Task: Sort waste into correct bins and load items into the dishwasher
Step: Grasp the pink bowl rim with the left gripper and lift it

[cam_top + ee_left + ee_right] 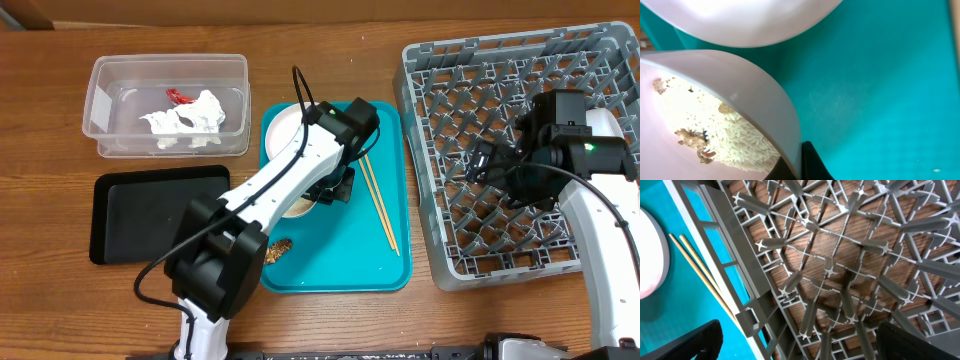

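- Sorting looks partly done: the napkin (190, 122) and red wrapper (180, 97) lie in the clear tub (97, 110), while the black tray (150, 220) looks bare.
- Left end effector (338, 187) is clamped on the rim of the bowl (740, 90), which holds rice (740, 140), over the teal tray (340, 260).
- Brown lump (281, 247), plate (280, 125) and chopsticks (378, 200) lie on that tray, unsorted.
- Dish rack (450, 120) holds a white dish; the right end effector (800, 340) hangs over it, fingers apart and empty.

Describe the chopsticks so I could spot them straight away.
Find the teal tray at the centre, just left of the big grey rack. Along its right side lie the chopsticks, two thin pale wooden sticks side by side, the only long, slim things there.
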### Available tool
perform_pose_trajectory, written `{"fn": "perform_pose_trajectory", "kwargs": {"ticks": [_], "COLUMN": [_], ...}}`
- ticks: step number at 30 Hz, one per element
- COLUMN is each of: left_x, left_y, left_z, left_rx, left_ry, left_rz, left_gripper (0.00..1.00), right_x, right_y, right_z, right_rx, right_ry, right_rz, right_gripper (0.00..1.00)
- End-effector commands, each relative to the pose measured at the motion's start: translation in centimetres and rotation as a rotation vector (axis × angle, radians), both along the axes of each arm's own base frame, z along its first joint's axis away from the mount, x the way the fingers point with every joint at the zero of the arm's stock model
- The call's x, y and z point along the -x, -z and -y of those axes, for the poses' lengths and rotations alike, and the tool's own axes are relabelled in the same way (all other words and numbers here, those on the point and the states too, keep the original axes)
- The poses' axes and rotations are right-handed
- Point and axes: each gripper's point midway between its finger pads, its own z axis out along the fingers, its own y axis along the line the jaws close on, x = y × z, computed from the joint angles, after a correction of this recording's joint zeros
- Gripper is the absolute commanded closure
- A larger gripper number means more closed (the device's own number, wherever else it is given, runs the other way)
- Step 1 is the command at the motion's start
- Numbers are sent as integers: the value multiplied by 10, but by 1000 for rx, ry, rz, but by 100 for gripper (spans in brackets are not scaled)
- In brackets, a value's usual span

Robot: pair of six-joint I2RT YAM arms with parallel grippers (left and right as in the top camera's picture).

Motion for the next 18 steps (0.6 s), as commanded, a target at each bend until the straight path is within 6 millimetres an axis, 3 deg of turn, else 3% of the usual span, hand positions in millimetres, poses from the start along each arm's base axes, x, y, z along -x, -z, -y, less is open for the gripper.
{"fn": "perform_pose_trajectory", "kwargs": {"ticks": [1,6,10,14,18], "left_x": [-8,-14,-14,-12,-12], "left_y": [-47,-89,-110,-112,-100], "left_z": [-10,-39,-62,-89,-111], "left_rx": [77,160,235,275,366], "left_ry": [-89,-187,-218,-242,-263], "left_rz": [87,159,180,179,154], "left_gripper": [96,96,96,96,96], "right_x": [-4,-4,-4,-4,-4], "right_y": [-6,-6,-6,-6,-6], "right_z": [0,1,1,1,1], "right_rx": [1,4,4,4,4], "right_ry": [2,3,3,3,3], "right_rz": [22,23,23,23,24], "right_gripper": [0,0,0,0,0]}}
